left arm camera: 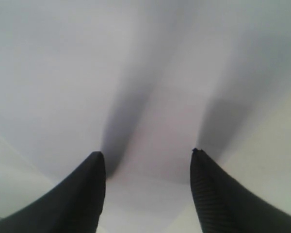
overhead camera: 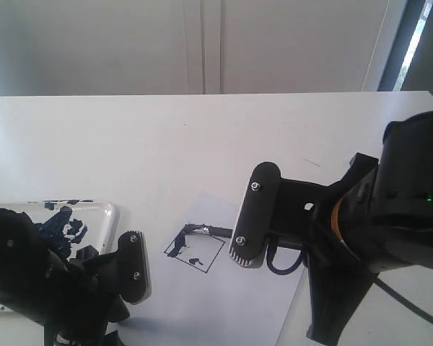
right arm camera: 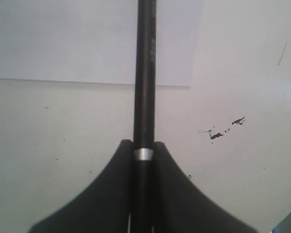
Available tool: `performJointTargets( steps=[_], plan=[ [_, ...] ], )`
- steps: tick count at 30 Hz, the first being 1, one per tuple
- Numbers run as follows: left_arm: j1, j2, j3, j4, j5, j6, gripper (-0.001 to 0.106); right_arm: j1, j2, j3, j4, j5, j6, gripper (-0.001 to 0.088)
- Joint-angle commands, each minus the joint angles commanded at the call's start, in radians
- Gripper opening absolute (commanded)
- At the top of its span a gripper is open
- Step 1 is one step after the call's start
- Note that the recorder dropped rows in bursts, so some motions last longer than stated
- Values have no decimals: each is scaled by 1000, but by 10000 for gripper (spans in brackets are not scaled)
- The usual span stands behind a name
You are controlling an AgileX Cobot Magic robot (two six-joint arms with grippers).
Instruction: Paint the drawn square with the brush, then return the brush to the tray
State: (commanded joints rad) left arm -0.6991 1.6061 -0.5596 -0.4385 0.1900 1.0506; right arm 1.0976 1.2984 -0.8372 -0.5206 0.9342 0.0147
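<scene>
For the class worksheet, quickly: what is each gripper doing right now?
Left gripper: open, holding nothing.
Right gripper: closed on the brush.

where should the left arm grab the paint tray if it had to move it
Probably the tray by its raised rim on the side facing the paper, coming from above with the left end effector straddling the rim. The tray is shallow and lies flat, and the paint smears sit inside, away from that edge.
</scene>
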Motion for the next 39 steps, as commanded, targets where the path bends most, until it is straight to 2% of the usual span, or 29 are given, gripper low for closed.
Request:
performJointTargets(
  steps=[10,16,23,35,39],
  plan=[
    [0,0,0,0,-2,0,563,0,0,0,61,18,-15,0],
    [0,0,0,0,-8,0,563,0,-7,0,149,33,-86,0],
    [0,0,0,0,-11,0,563,0,-20,0,189,35,-119,0],
    [0,0,0,0,-11,0,563,0,-52,0,184,81,-124,0],
    [0,0,0,0,-11,0,563,0,-52,0,138,92,-114,0]
  ],
)
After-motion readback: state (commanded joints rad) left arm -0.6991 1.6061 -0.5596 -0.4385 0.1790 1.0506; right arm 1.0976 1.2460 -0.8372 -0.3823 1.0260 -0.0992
